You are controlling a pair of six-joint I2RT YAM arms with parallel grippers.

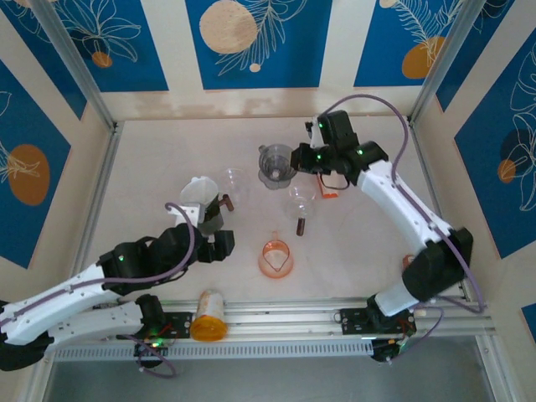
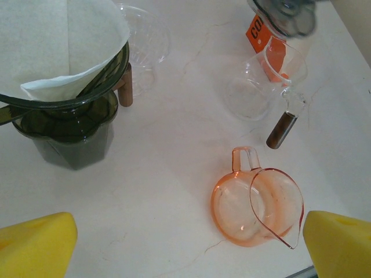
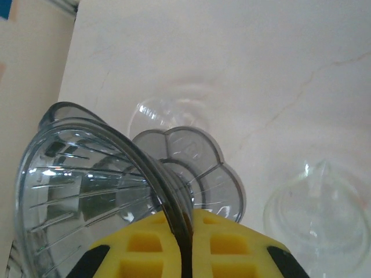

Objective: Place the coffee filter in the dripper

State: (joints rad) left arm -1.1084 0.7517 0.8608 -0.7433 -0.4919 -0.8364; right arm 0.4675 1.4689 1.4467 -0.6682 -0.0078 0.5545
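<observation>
While the white coffee filter (image 2: 58, 40) sits in the dark dripper (image 2: 69, 124) toward 9 o'clock on the table (image 1: 167, 151), the left fingers (image 2: 35, 243) gape wide and empty near it, and the right fingers (image 3: 232, 249) pinch the rim of a clear grey dripper (image 3: 87, 174) toward 12 o'clock.

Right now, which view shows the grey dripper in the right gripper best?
Right wrist: the grey dripper is close, its ribs and rim sharp, the rim clamped in the right gripper. Top external shows it small; left wrist catches it blurred at the top edge.
</observation>
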